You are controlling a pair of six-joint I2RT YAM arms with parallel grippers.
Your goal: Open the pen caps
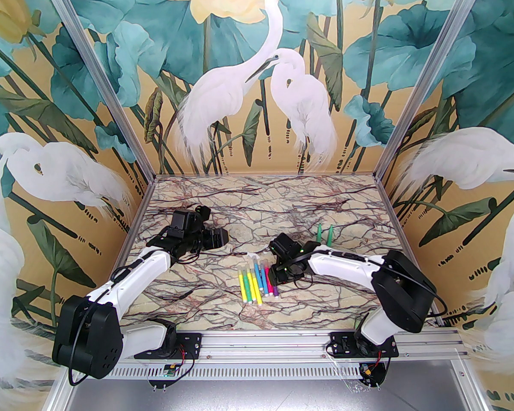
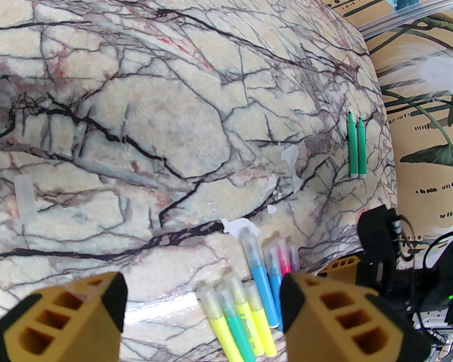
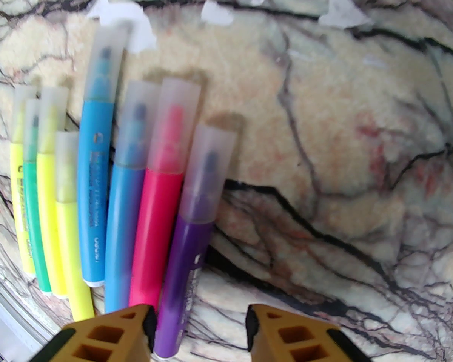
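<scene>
Several pens (image 1: 257,283) lie side by side on the marble table: yellow, green, blue, pink and purple (image 3: 190,240). Each wears a translucent pen cap (image 3: 175,123) on its far end. My right gripper (image 3: 200,326) hangs low over the row's right side and is open. The purple pen's rear end lies between its fingers, close to the left finger (image 3: 109,334). My left gripper (image 2: 202,300) is open and holds nothing, off to the left of the row (image 1: 218,239). Two loose clear caps (image 2: 24,202) lie on the marble. Two uncapped green pens (image 2: 356,149) lie further back on the right.
White scraps (image 3: 124,17) dot the marble just beyond the pen row. The right arm (image 2: 400,270) shows at the right edge of the left wrist view. Painted walls close the table on three sides, and a metal rail (image 1: 261,341) runs along the near edge.
</scene>
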